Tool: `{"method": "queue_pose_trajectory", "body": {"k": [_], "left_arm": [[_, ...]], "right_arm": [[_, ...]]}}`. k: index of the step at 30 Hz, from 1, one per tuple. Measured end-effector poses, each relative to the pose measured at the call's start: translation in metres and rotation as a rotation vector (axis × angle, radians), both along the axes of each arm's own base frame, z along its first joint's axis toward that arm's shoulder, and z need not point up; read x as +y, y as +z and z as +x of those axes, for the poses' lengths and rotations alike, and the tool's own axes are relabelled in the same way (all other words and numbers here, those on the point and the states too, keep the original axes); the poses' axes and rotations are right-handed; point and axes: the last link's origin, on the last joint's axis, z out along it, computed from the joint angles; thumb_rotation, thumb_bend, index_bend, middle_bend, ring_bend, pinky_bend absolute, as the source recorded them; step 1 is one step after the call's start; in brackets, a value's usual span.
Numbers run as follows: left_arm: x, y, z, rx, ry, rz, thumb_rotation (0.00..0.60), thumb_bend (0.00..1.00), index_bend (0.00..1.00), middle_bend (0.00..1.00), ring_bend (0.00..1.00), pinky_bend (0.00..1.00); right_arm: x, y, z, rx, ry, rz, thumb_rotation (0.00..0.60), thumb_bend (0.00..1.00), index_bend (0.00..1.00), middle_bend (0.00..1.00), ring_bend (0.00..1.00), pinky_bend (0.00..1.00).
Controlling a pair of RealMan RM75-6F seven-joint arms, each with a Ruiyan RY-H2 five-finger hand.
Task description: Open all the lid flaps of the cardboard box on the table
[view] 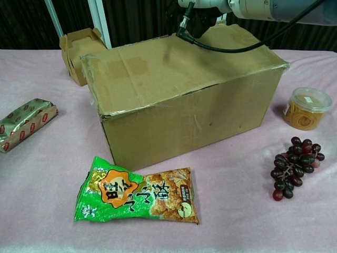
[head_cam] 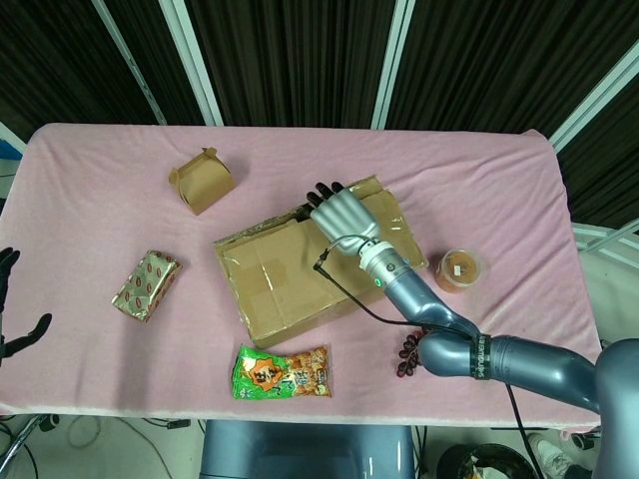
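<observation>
The cardboard box (head_cam: 290,274) lies at the table's middle with its taped lid flaps down; the chest view shows its top and front (view: 179,89). My right hand (head_cam: 340,213) rests palm down over the far part of the lid, its dark fingertips (head_cam: 319,191) reaching the box's back edge by a gap in the flaps. Only part of this hand (view: 202,13) shows at the top of the chest view. It holds nothing that I can see. My left hand (head_cam: 6,277) hangs off the table's left edge, fingers apart and empty.
A small kraft carton (head_cam: 203,180) stands at the back left and a foil snack pack (head_cam: 146,284) lies left of the box. A green snack bag (head_cam: 283,371) lies in front. Grapes (head_cam: 419,344) and a round lidded tub (head_cam: 459,267) sit to the right.
</observation>
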Motion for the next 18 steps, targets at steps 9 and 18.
{"method": "queue_pose_trajectory", "body": {"k": [9,18], "left_arm": [[0.001,0.001,0.000,-0.008,0.003,-0.002,0.600,0.23,0.02,0.06,0.01,0.01],[0.001,0.000,0.001,-0.010,0.005,-0.005,0.600,0.22,0.03,0.06,0.01,0.01]], "right_arm": [[-0.004,-0.007,-0.009,0.006,-0.030,0.002,0.600,1.00,0.39,0.28,0.17,0.26],[-0.003,-0.004,-0.012,0.035,0.000,-0.017,0.600,1.00,0.55,0.46,0.23,0.26]]}}
